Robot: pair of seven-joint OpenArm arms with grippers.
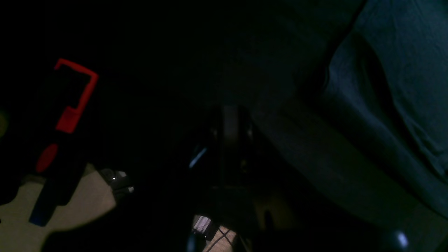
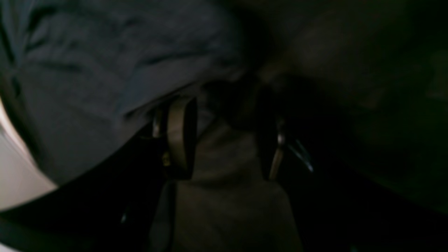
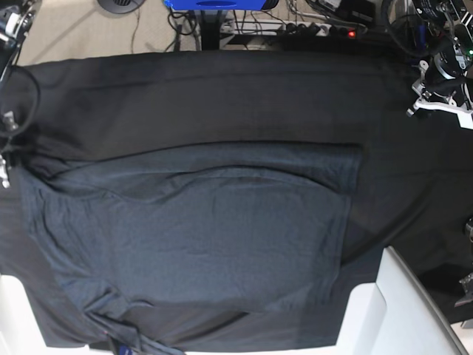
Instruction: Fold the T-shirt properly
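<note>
A plain dark slate-grey T-shirt (image 3: pixel 199 222), faintly bluish and without any print, lies on a blacker, smoother table cloth (image 3: pixel 222 96). White arm housing (image 3: pixel 403 310) shows at the lower right. Beyond the table are a beige floor (image 3: pixel 66 29) and a bright blue object (image 3: pixel 214 4).

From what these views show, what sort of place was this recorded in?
Most likely a robotics lab or workshop. A table draped in black cloth holds the T-shirt. Behind it, on a beige carpeted floor, lie tangled cables and a power strip; robot hardware sits at the table's edge.
</note>
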